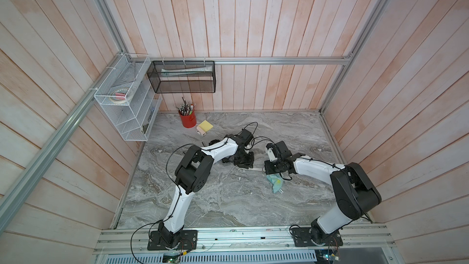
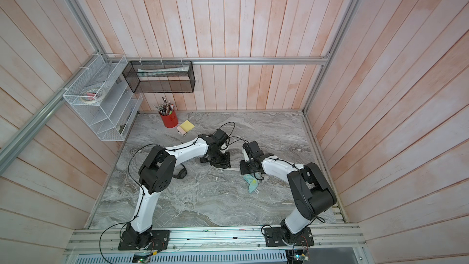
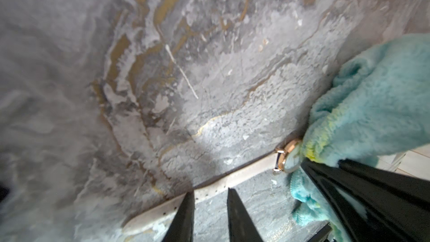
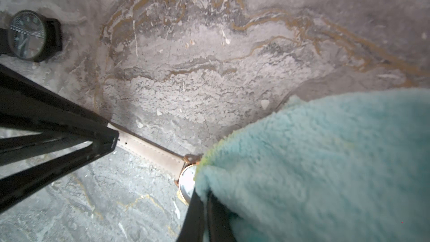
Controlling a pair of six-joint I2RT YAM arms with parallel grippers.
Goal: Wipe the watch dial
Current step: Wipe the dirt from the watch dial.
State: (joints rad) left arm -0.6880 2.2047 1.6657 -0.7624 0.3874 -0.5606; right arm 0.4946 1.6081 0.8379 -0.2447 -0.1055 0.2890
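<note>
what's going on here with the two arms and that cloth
The right gripper is shut on a teal cloth and holds it against the watch dial. The left gripper, jaws slightly apart, is down on the beige strap, seemingly pinning it to the table. Part of the dial shows uncovered.

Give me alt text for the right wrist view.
A fluffy turquoise cloth, pinched in the right fingers, covers part of the white dial of a rose-gold watch on a marble table. Its beige strap runs to the left fingers; a black watch lies farther off.
</note>
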